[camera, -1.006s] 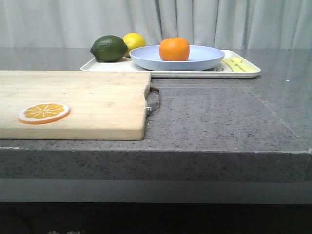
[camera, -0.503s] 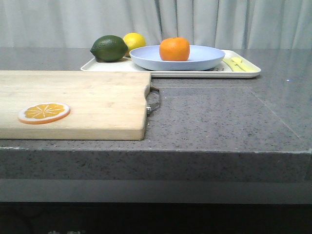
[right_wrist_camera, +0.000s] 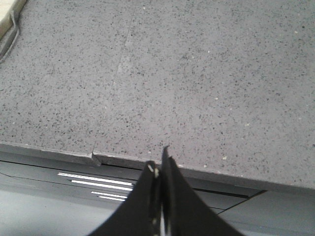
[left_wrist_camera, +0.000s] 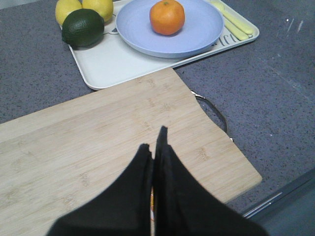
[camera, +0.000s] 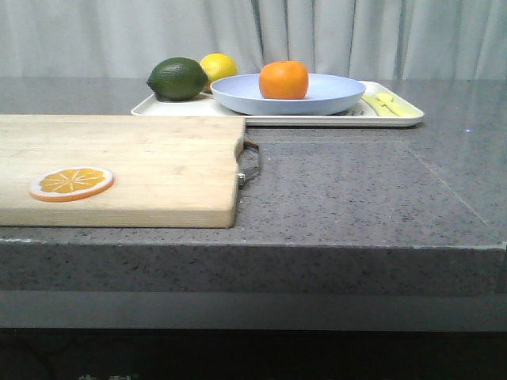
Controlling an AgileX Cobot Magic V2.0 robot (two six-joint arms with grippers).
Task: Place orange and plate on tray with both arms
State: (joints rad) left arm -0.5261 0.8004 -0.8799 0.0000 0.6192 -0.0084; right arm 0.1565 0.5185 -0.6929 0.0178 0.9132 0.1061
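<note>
The orange point(camera: 283, 80) sits in the lavender-blue plate point(camera: 333, 96), which lies on the white tray point(camera: 396, 119) at the back of the counter. All three also show in the left wrist view: the orange point(left_wrist_camera: 167, 16), the plate point(left_wrist_camera: 202, 29), the tray point(left_wrist_camera: 106, 66). My left gripper point(left_wrist_camera: 153, 142) is shut and empty, above the wooden cutting board, well short of the tray. My right gripper point(right_wrist_camera: 157, 162) is shut and empty, over the counter's front edge. Neither gripper shows in the front view.
A wooden cutting board point(camera: 158, 166) with an orange slice point(camera: 71, 183) lies front left, its metal handle point(camera: 250, 165) pointing right. A dark green fruit point(camera: 177, 78), a lemon point(camera: 219, 67) and pale yellow cutlery point(camera: 388, 104) share the tray. A second lemon point(left_wrist_camera: 67, 9) shows in the left wrist view.
</note>
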